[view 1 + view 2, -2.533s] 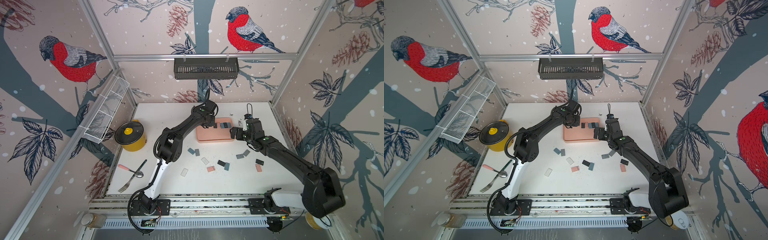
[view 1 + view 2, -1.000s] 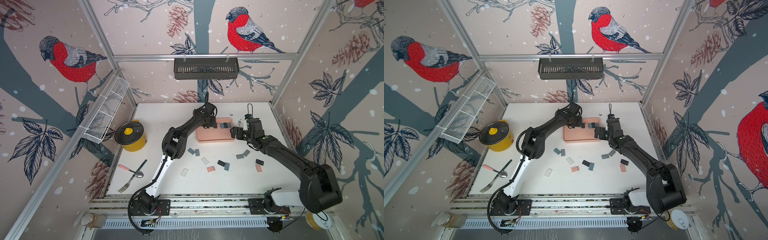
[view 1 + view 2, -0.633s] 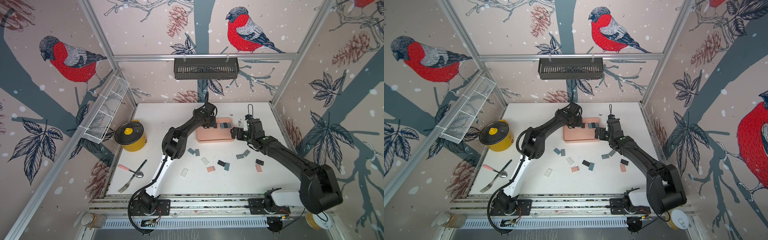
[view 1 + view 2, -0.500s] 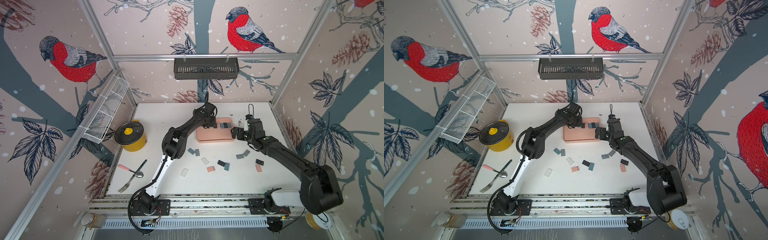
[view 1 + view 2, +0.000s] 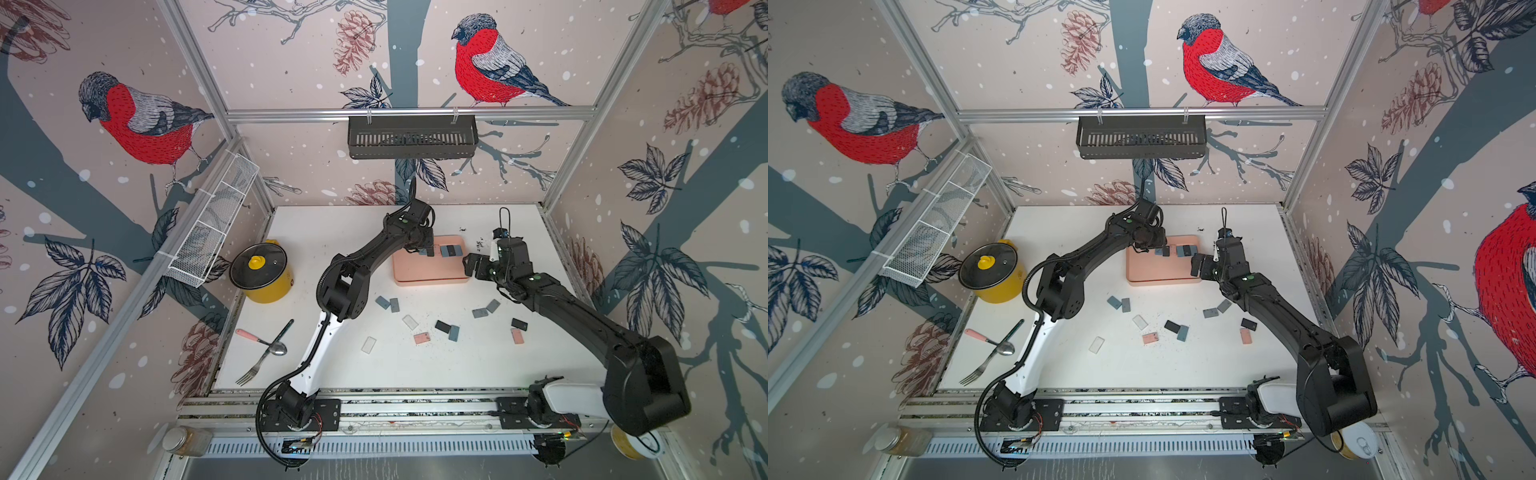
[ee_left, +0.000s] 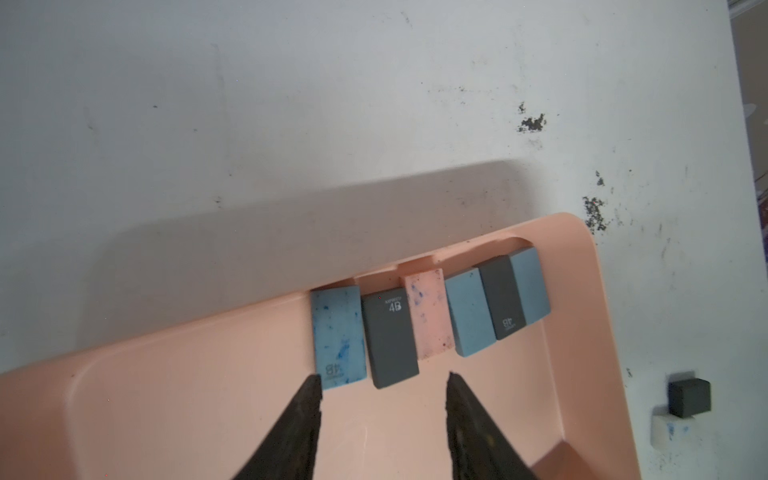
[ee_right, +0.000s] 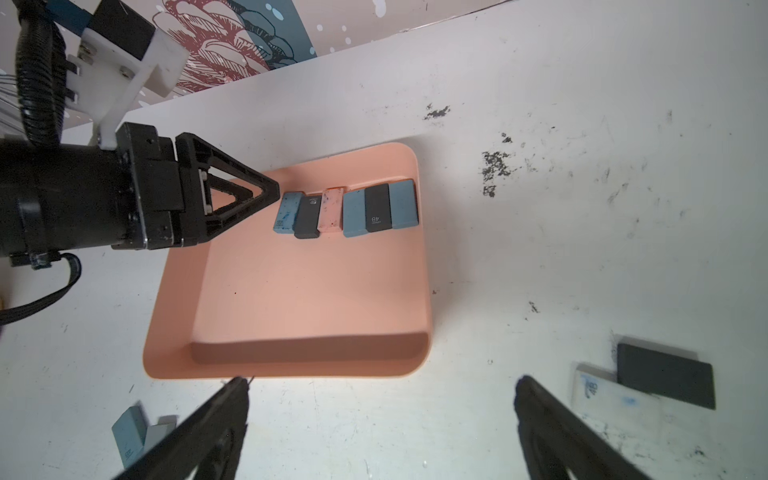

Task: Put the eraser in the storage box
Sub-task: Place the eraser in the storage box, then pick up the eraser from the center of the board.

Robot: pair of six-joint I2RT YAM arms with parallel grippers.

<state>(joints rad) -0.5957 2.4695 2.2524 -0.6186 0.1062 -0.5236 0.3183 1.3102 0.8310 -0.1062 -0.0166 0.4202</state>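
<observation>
The salmon-pink storage box sits at the table's far middle. Several erasers lie in a row along its far rim, from a blue eraser and a dark grey eraser to another blue one. My left gripper hovers open inside the box just short of that row, holding nothing. My right gripper stands wide open and empty over the table beside the box's right rim. Several loose erasers lie scattered on the table nearer the front.
A yellow pot stands at the left, with a fork and spoon in front of it. A black slotted basket hangs on the back wall and a white wire basket on the left wall. A dark eraser overlaps a white one near the right gripper.
The left arm has reached a little further over the box's far edge since the oldest frames and is still moving slightly. The right arm has barely shifted.
</observation>
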